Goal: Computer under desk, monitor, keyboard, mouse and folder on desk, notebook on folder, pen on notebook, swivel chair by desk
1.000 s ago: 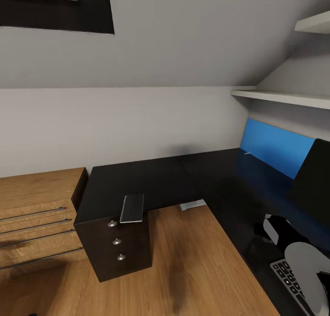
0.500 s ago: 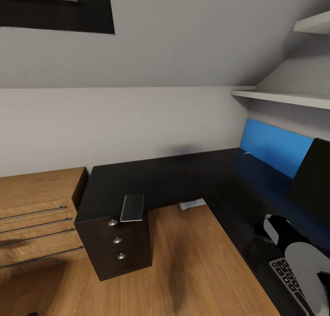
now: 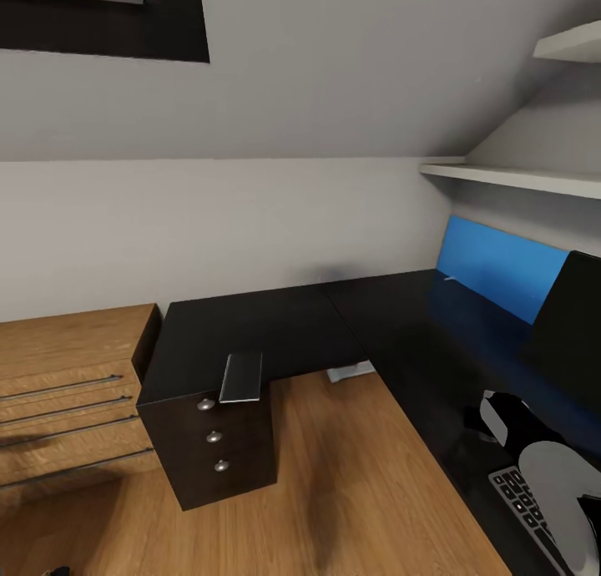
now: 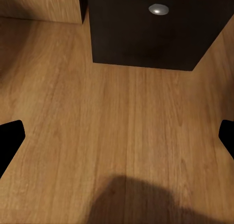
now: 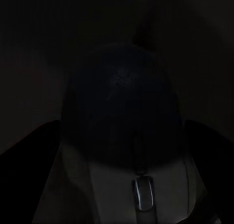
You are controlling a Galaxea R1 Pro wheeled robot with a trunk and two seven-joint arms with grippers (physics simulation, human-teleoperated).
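Note:
The desk is L-shaped with a black top, a blue back panel and black drawers with silver knobs. At the right edge the black monitor stands on it, and the keyboard lies at the bottom right. My right arm hangs over that corner. In the right wrist view, the right gripper is shut on the mouse, a dark rounded shape with a scroll wheel. The left gripper is open over wooden floor, facing a desk drawer knob.
A flat silver-grey slab lies at the edge of the desk above the drawers. A light wooden drawer unit stands left of the desk. White wall shelves hang above the right wing. Wooden floor lies inside the L.
The whole head view has drifted very slightly, so the camera moved. The desk's things and my right arm keep their places.

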